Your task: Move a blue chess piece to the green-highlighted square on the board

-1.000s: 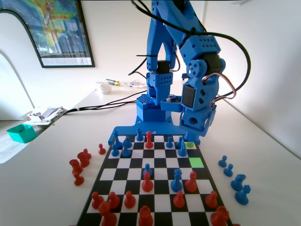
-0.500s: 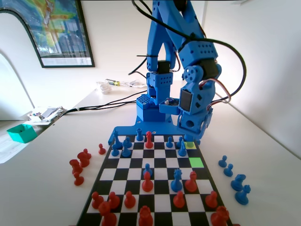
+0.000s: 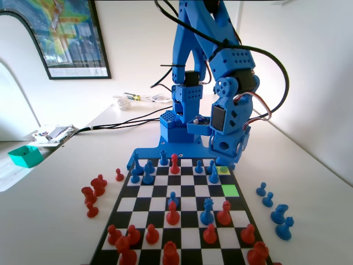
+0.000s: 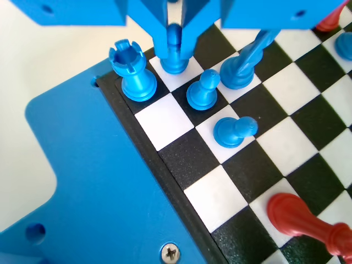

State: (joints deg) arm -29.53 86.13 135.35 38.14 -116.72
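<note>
End effector point(image 4: 174, 39) hangs low over the board's point(image 4: 308, 159) corner, clamped around the blue chess piece point(image 4: 175, 55).

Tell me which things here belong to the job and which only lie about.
Job:
- hand, gripping the blue pawn
- green-highlighted square
- board

Lying about:
- red pieces and blue pieces on the table beside the board
- teal box
- cables
- poster

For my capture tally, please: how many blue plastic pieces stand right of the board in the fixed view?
4: two small pawns farther back, two larger pieces nearer the camera.
</note>
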